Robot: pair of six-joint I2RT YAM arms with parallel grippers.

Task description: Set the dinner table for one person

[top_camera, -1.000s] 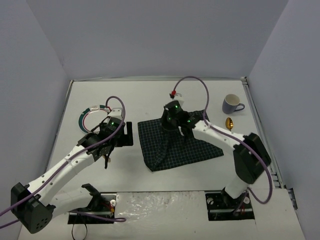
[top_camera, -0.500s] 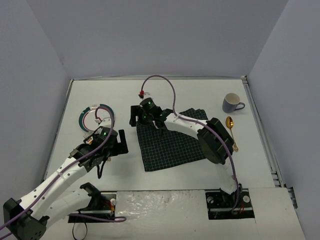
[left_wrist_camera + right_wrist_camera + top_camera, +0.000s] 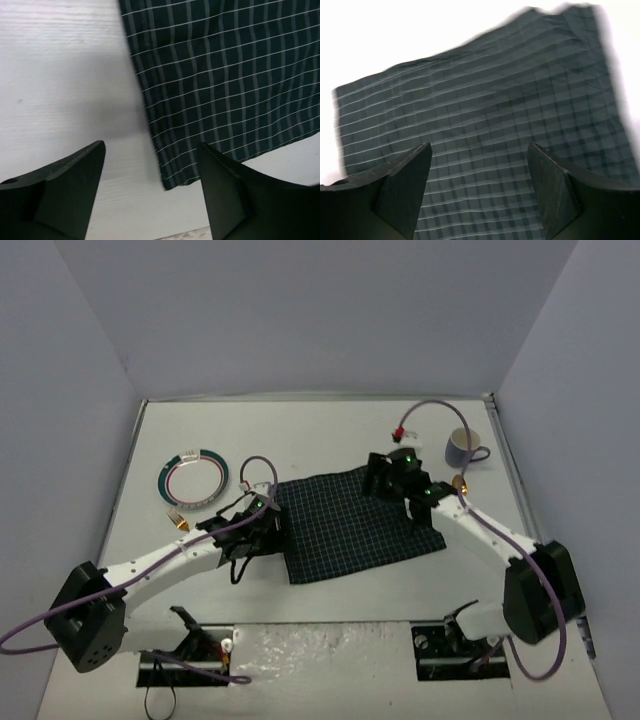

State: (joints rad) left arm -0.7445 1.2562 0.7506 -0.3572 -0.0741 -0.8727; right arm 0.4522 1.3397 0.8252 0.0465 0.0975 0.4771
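- Take the dinner table (image 3: 300, 430), the white flat top under everything, as the surface to dress. Find on it the plate (image 3: 192, 478) at 10 o'clock from the centre, with a small gold utensil (image 3: 181, 524) just beside it at its 6 o'clock, too small to name.
- Read the left gripper (image 3: 262, 525) as spread and empty, hovering over the 9 o'clock edge of the checked cloth (image 3: 350, 525), with the near corner lying between its fingers in the wrist view.
- Judge the step as squaring and flattening this cloth at the table centre as a placemat.
- Descend onto the edge only, pinch fabric and not the table, then pull softly toward 9 o'clock so that the whole cloth does not slide.
- Read the right gripper (image 3: 378, 475) as spread and empty too, above the cloth near its 1 o'clock corner. Press or hold there while the other side pulls.
- Mind the mug (image 3: 463, 447) at 2 o'clock and the gold spoon (image 3: 459, 481), partly hidden beside the right arm. Swing the elbow wide of both.
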